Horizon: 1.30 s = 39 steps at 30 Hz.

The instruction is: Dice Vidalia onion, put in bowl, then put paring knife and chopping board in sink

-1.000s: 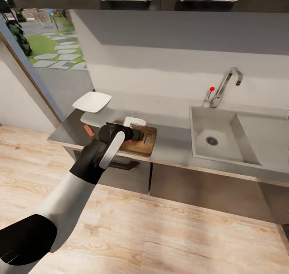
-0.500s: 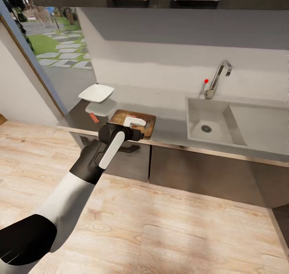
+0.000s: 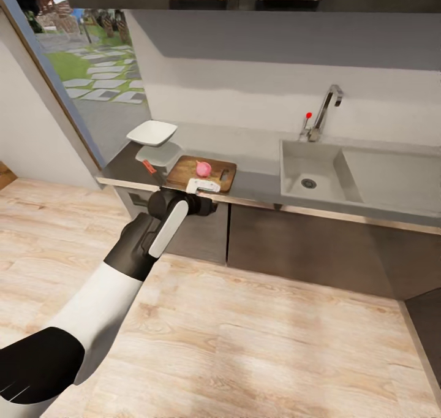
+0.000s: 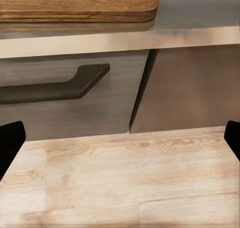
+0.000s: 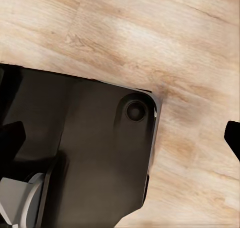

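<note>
Looking left to right: the bowl [image 3: 153, 132] sits at the countertop [image 3: 257, 182] end, the paring knife [image 3: 149, 167] just beside the chopping board [image 3: 184, 171], and the Vidalia onion [image 3: 204, 170] rests on the board. That ball could roll off if bumped. The left gripper [image 3: 202, 187] hangs at the counter edge, jaws spread wide, empty. The right gripper's [image 5: 120, 138] fingertips look apart too, I think. The sink [image 3: 309, 176] is further right. Compared with a second ago, the camera has backed away and the onion is uncovered.
</note>
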Available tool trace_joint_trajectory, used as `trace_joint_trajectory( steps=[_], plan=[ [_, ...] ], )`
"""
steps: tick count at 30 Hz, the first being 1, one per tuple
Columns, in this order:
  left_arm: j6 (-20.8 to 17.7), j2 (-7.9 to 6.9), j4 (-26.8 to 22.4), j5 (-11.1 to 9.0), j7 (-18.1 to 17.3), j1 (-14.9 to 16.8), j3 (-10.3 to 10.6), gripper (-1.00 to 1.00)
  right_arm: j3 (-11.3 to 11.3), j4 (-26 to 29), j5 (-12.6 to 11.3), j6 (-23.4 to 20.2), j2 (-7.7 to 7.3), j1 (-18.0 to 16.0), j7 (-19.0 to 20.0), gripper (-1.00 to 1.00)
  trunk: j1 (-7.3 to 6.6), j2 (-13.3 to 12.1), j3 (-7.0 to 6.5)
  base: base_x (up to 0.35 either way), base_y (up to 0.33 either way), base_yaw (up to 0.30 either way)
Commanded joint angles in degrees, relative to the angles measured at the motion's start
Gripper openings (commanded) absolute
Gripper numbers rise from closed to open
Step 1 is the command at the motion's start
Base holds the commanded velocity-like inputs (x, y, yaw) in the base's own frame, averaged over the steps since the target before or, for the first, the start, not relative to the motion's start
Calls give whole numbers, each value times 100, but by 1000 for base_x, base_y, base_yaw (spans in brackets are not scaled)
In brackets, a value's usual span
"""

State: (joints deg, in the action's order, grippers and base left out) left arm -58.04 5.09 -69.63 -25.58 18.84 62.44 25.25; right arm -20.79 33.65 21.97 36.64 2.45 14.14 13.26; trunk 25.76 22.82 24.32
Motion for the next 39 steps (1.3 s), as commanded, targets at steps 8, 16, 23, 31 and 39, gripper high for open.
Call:
trace_joint_trajectory(
  steps=[8,16,23,31,39],
  plan=[
    [-10,-195,517,-243,51,-34,7,100,-48,10,25,10,4,1,54,100,3,10,9,-12,0,0],
    [66,-322,1549,-754,32,-41,22,100,-48,4,19,10,1,1,54,100,3,10,9,0,0,0],
    [1398,-291,3399,-797,-449,-77,50,100,-48,2,18,10,0,1,54,100,3,10,9,0,0,0],
    [4203,-86,6932,-775,-1934,-86,66,100,-56,-28,13,2,-15,1,-27,100,3,10,9,0,0,0],
    [5176,-185,7407,-765,-2174,-1065,60,100,-57,-50,9,-23,-24,-6,-502,100,3,10,9,0,0,0]
  ],
)
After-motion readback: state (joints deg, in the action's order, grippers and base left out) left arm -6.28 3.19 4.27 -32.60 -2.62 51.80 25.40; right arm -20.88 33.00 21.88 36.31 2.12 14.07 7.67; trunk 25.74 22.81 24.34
